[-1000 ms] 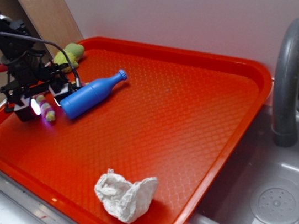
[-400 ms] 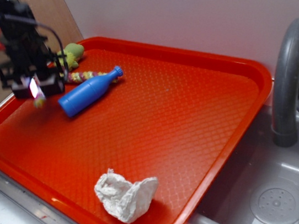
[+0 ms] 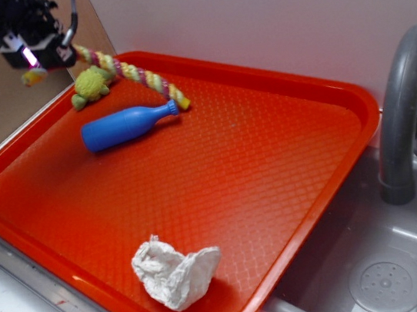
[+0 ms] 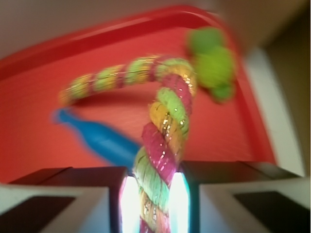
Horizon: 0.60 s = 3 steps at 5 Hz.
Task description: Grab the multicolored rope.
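The multicolored rope [image 3: 135,73], twisted in yellow, pink-red and green, hangs from my gripper [image 3: 38,59] at the top left. Its free end slopes down to the tray beside the blue bottle's neck. In the wrist view the rope [image 4: 165,126] rises from between my two lit pads [image 4: 130,204], which press on it from both sides, then it bends left over the tray. My gripper [image 4: 153,204] is shut on the rope's near end, lifted well above the red tray [image 3: 270,155].
A blue bottle [image 3: 126,125] lies on its side in the tray's back left. A fuzzy yellow-green plush toy [image 3: 90,84] sits behind it near the rim. A crumpled white cloth [image 3: 176,273] rests at the front. A grey tap [image 3: 407,105] and sink [image 3: 381,279] stand to the right.
My gripper has risen from the tray floor to well above the back left corner, pulling the rope up with it. The bottle has rolled slightly and the plush toy now shows fully.
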Motion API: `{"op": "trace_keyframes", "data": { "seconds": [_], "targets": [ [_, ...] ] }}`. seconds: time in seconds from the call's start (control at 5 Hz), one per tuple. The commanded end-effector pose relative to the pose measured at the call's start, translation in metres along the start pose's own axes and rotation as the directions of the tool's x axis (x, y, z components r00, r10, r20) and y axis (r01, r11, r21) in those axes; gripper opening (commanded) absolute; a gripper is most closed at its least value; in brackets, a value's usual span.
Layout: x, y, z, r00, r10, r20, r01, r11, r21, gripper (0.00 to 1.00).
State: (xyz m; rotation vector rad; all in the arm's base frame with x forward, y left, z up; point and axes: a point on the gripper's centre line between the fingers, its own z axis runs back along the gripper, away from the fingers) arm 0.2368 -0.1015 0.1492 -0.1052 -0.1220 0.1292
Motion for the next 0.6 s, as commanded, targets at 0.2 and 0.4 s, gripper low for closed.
{"op": "trace_keyframes", "data": {
  "seconds": [0.2, 0.4],
  "targets": [
    [-0.045, -0.071, 0.054, 0.947, -0.267, 0.176, 0.286, 0.954, -0.093, 0.0],
    [-0.042, -0.058, 0.051, 0.968, -0.204, 0.147, 0.222, 0.968, -0.118, 0.0]
  ]
}}
